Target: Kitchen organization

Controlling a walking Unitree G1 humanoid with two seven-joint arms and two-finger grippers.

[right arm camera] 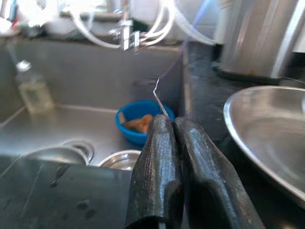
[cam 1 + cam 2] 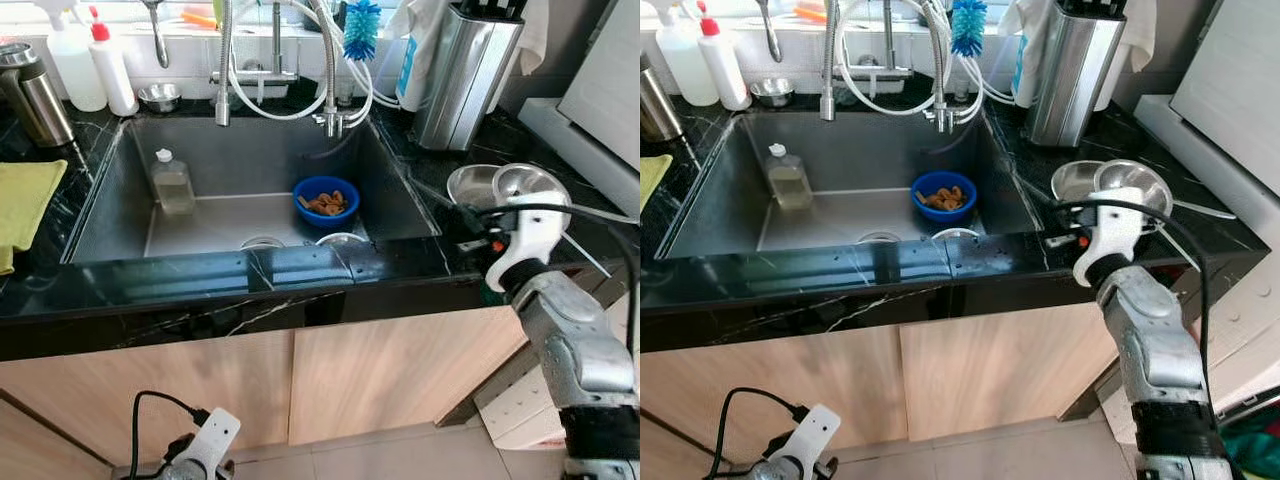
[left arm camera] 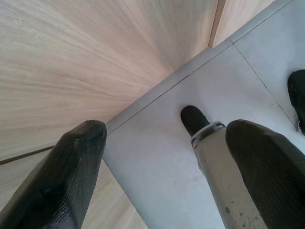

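Yellow cloth (image 2: pixel 22 205) lies at the far left of the black desk (image 2: pixel 150 285). Low beside the wooden cabinet doors (image 2: pixel 290 390), the left tool (image 3: pixel 162 176) hangs idle with its fingers apart above the floor. In the sink (image 2: pixel 120 200) a clear bottle (image 2: pixel 172 182) stands upright, and a blue bowl (image 2: pixel 326 200) of brown scraps sits near the right side. Right of the sink, the right tool (image 1: pixel 174 167) hovers over the desk edge, fingers pressed together, pointing toward the taps, beside steel bowls (image 2: pixel 505 185).
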